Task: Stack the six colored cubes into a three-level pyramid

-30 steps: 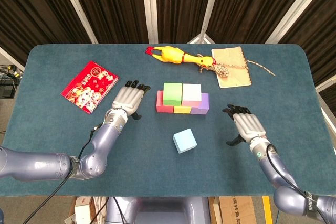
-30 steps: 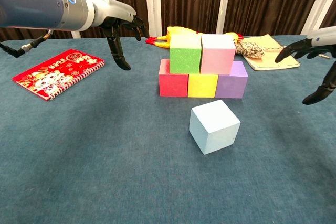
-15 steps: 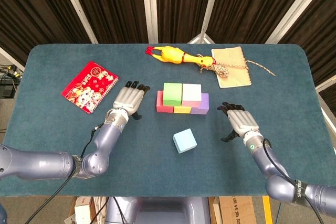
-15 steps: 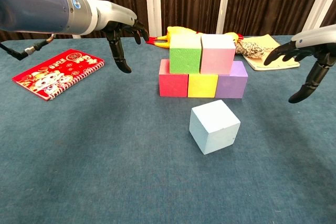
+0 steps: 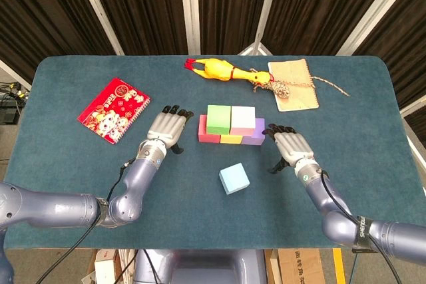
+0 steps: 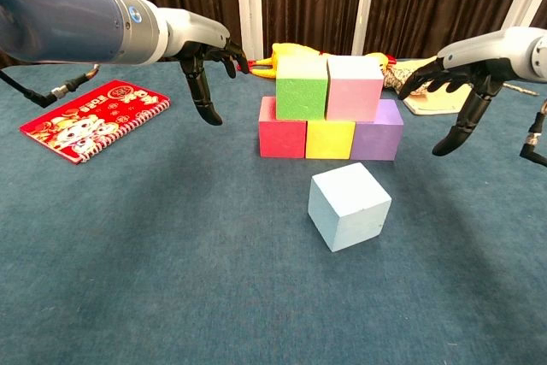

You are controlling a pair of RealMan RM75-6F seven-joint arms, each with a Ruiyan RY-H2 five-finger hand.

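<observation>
Beside the five-cube stack (image 5: 231, 126), each empty robot hand, left (image 5: 165, 130) and right (image 5: 288, 149), spreads wide.

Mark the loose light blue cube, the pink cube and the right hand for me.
light blue cube (image 6: 349, 207), chest view, on its front face.
pink cube (image 6: 354, 89), chest view, on its front face.
right hand (image 5: 287, 148), head view, on the back of the hand.

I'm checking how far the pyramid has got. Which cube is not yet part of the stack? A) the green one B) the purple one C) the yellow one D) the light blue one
D: the light blue cube lies alone on the table in front of the stack, while the green cube sits on the bottom row that includes the yellow cube and the purple cube.
</observation>
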